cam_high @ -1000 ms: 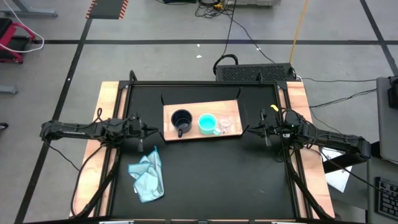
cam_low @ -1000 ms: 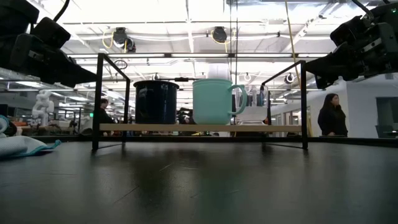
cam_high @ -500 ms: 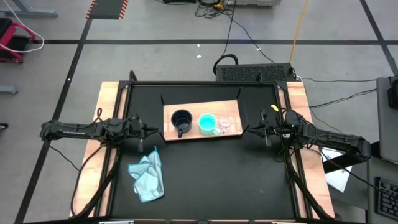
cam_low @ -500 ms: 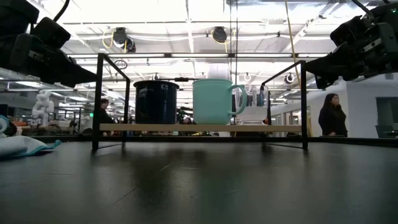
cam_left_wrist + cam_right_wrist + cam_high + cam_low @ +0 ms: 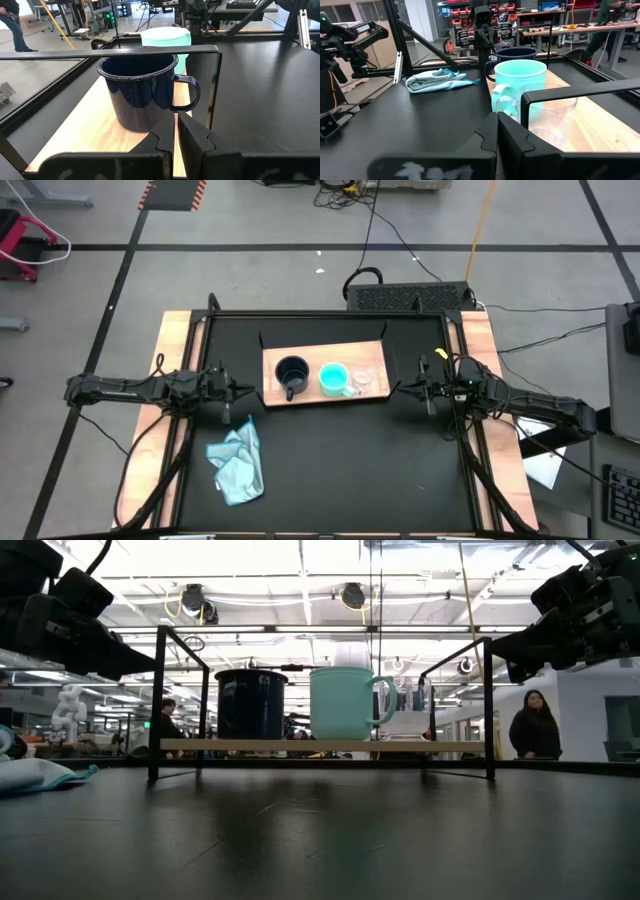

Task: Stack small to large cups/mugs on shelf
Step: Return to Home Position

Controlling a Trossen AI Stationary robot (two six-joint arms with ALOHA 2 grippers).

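Navy mug (image 5: 291,373), turquoise mug (image 5: 334,378), glass cup (image 5: 366,378) stand left to right on the shelf (image 5: 320,352); left gripper (image 5: 248,390) and right gripper (image 5: 400,389) flank it (jaws closed, empty).

From the right wrist, the turquoise mug (image 5: 520,82) covers part of the navy mug (image 5: 515,51), and a black shelf bracket (image 5: 580,89) crosses the glass cup (image 5: 552,120). From the left wrist, the navy mug hides most of the turquoise mug and all of the glass cup. In the low view the picture's edge cuts off the cloth (image 5: 35,776), and the glass cup is too faint to make out.
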